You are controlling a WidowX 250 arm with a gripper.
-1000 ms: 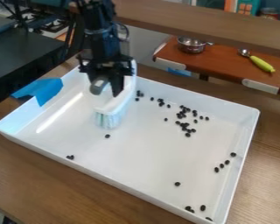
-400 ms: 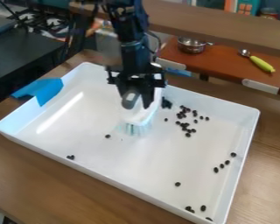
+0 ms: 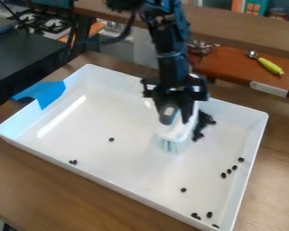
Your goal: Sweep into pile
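As gripper [image 3: 176,114] has carried brush [image 3: 178,131] rightward inside tray [image 3: 135,171], beans scattered near tray's far wall have bunched into dark clump [image 3: 202,122] against brush's right side. Gripper clamped on brush. Pile looks started, not finished: stray beans [image 3: 111,139] in tray's left half, short row [image 3: 224,175] by tray's right wall, few more [image 3: 209,214] at tray's nearest corner. Later strokes probably need to fetch those.

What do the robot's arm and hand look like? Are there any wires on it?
The arm is dark blue and made of chunky parts joined together. Yes, a dark cable curves out beside its upper part. The hand is black, with a wide crosspiece whose blocky ends stick out on both sides.
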